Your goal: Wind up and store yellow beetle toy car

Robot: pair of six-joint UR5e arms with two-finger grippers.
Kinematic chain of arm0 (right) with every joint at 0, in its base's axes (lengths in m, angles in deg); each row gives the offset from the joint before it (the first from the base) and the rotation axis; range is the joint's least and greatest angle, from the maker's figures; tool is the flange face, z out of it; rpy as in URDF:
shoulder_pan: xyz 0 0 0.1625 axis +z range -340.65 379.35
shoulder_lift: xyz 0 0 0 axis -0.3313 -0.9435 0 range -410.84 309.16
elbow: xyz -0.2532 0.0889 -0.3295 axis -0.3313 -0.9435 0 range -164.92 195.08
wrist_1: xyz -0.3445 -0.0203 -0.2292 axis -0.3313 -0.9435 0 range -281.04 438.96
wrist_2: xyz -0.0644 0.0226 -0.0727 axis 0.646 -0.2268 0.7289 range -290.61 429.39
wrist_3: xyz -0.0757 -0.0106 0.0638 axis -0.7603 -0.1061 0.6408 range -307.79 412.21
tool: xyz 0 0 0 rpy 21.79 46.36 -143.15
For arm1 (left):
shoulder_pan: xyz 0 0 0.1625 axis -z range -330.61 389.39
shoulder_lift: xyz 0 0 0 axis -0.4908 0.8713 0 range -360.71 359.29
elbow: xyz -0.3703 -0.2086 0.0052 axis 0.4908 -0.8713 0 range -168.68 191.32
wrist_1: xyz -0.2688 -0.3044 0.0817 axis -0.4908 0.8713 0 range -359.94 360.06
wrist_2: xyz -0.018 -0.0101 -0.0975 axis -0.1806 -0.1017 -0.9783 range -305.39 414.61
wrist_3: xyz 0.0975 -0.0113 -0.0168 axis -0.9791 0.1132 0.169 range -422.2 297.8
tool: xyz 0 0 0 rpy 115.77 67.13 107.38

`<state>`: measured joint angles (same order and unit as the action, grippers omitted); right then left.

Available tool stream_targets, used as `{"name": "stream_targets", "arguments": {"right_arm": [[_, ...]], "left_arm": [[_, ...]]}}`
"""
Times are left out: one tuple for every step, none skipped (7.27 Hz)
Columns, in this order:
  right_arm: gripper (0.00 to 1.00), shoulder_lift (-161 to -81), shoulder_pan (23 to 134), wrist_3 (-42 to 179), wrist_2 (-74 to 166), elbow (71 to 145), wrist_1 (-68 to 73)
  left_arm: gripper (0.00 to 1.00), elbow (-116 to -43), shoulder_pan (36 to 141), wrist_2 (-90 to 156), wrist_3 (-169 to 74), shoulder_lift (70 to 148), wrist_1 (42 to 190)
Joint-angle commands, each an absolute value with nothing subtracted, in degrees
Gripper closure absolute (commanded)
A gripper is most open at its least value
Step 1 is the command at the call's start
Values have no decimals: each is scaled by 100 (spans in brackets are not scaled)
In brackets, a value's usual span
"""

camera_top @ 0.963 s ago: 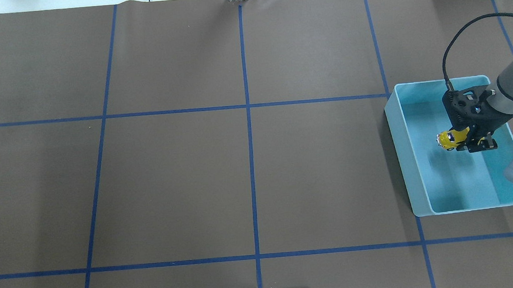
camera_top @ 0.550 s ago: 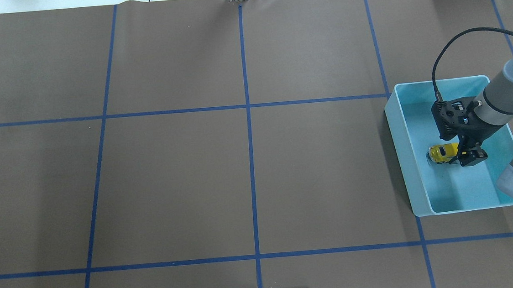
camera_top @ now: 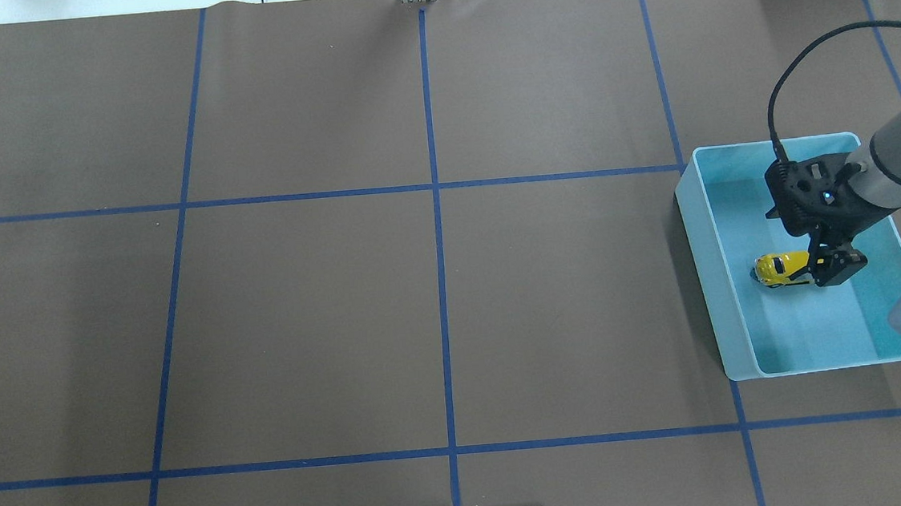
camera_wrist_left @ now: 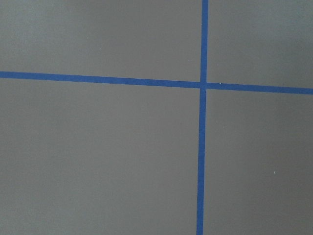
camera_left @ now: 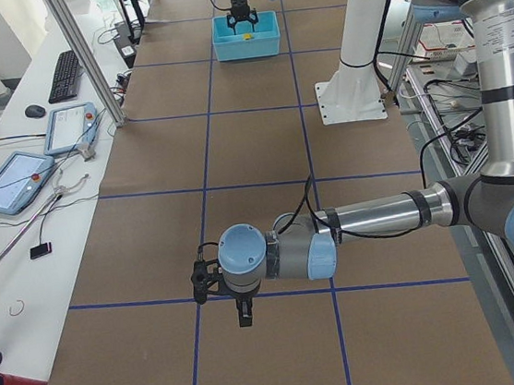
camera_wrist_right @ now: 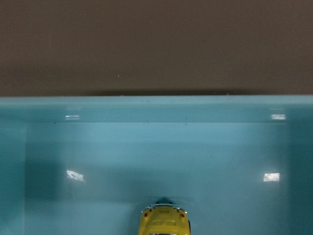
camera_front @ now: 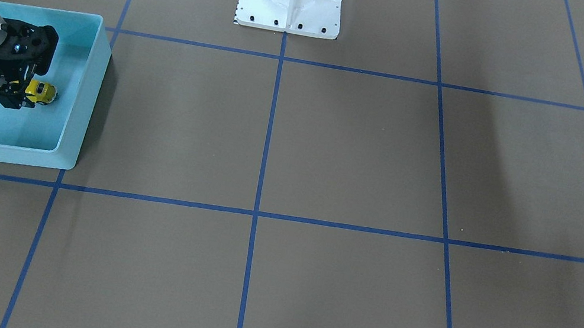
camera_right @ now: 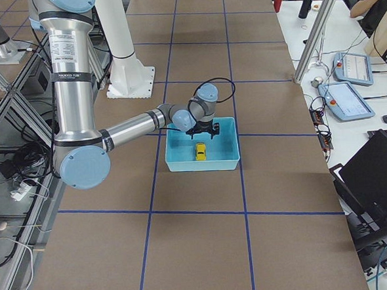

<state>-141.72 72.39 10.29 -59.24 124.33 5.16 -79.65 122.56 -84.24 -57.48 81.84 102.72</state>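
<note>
The right gripper has lifted off the tiny shiny yellow beetle toy car, fingers apart, holding nothing. The car sits in the light blue plastic bin.

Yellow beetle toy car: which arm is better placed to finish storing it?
Right. The right claw is at the yellow beetle toy car inside the blue bin; the left arm is far from it.

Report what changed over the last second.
The right gripper lowered the yellow beetle toy car from above the light blue bin down onto its floor. It then let the car go and drew slightly back. The car now lies free in the bin. The bin itself stayed where it was.
</note>
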Motion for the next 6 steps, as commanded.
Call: {"name": "stream_targets", "arguments": {"right_arm": [[1,-14312,8362,1038,-6357,12836,374],[1,-14286,8925,1073,-6567,12968,-227],[1,-14138,9435,1151,-6700,13065,-886],[1,-13806,9910,1483,-6727,13040,-1589],[1,-13576,10289,2052,-6728,12952,-2370],[1,-13469,10658,2806,-6806,12429,-2865]], "left_arm": [[0,-7965,12256,-8417,-5754,8191,10272],[0,-7965,12256,-8426,-5746,8191,10272],[0,-7965,12256,-8426,-5746,8191,10272],[0,-7973,12256,-8426,-5746,8191,10272],[0,-7974,12256,-8426,-5746,8191,10272],[0,-7982,12256,-8426,-5746,8200,10272]]}}
